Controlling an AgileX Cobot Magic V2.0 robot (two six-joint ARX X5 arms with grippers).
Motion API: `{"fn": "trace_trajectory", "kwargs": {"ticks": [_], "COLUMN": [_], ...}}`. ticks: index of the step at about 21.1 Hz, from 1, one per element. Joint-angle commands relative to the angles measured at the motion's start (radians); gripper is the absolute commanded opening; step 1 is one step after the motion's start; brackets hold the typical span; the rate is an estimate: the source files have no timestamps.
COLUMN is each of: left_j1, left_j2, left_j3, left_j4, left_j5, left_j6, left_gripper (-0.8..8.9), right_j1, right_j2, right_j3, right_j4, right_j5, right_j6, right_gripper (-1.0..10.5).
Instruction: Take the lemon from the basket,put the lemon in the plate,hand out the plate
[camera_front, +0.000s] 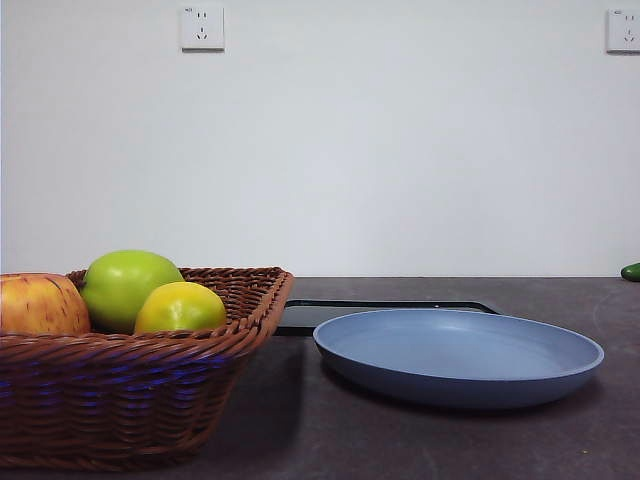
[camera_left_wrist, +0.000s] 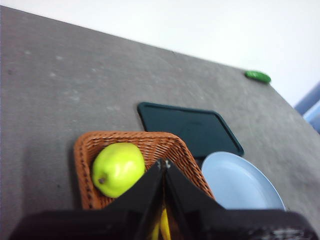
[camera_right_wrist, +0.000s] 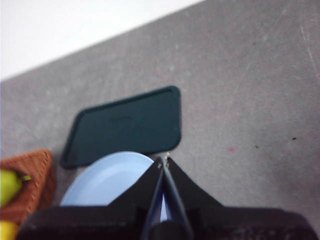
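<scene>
The basket (camera_front: 130, 400) holds the lemon (camera_front: 180, 307), a green apple (camera_front: 125, 283) and a red-yellow apple (camera_front: 40, 305); beside it the plate (camera_front: 460, 355) lies bare. Both grippers, left (camera_left_wrist: 164, 163) and right (camera_right_wrist: 164, 160), hover closed, gripping nothing.

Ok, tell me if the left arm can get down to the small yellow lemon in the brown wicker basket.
Probably yes. The left gripper hangs over the brown wicker basket, jaws shut, nothing lying over the small yellow lemon. The large green apple crowds it, so the jaws must open first.

Green apple (camera_front: 128, 287) crowds the lemon (camera_front: 180, 307); air above lies open.
</scene>
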Motion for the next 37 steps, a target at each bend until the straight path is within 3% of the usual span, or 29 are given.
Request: {"fn": "trace_trajectory", "kwargs": {"ticks": [1,4,7,9,12,15,18,19,29,31,34,37], "left_j1": [-0.011,-0.029,-0.056,-0.083,-0.127,-0.160,-0.170,-0.170,-0.171,-0.171,-0.171,-0.170], "left_j2": [0.069,0.146,0.252,0.321,0.377,0.384,0.384,0.384,0.384,0.384,0.384,0.384], "left_j3": [0.072,0.145,0.241,0.300,0.339,0.339,0.339,0.339,0.339,0.339,0.339,0.339], "left_j4": [-0.029,-0.099,-0.245,-0.342,-0.391,-0.390,-0.382,-0.383,-0.394,-0.394,-0.390,-0.389], "left_j5": [0.037,0.064,0.093,0.096,0.096,0.096,0.095,0.095,0.096,0.096,0.096,0.096], "left_j6": [0.075,0.108,0.180,0.233,0.245,0.245,0.231,0.226,0.225,0.225,0.225,0.225], "left_gripper": [0.07,0.07,0.07,0.06,0.07,0.44,2.75,2.95,2.99,2.99,2.99,2.99], "right_j1": [0.002,0.002,0.002,0.002,0.002,0.014,0.028,0.031,0.043,0.049,0.057,0.065], "right_j2": [0.080,0.166,0.264,0.331,0.428,0.509,0.602,0.635,0.986,1.029,1.074,1.091], "right_j3": [0.079,0.140,0.185,0.190,0.190,0.190,0.190,0.190,0.190,0.190,0.190,0.190], "right_j4": [-0.059,-0.127,-0.188,-0.209,-0.228,-0.227,-0.203,-0.188,0.001,0.024,0.061,0.091], "right_j5": [-0.002,-0.031,-0.130,-0.193,-0.260,-0.258,-0.255,-0.255,-0.264,-0.267,-0.340,-0.338], "right_j6": [-0.093,-0.151,-0.204,-0.211,-0.210,-0.206,-0.207,-0.206,-0.206,-0.205,-0.202,-0.181], "right_gripper": [0.0,0.0,0.0,0.2,1.1,2.2,2.5,2.5,2.5,2.5,2.3,1.6]}}
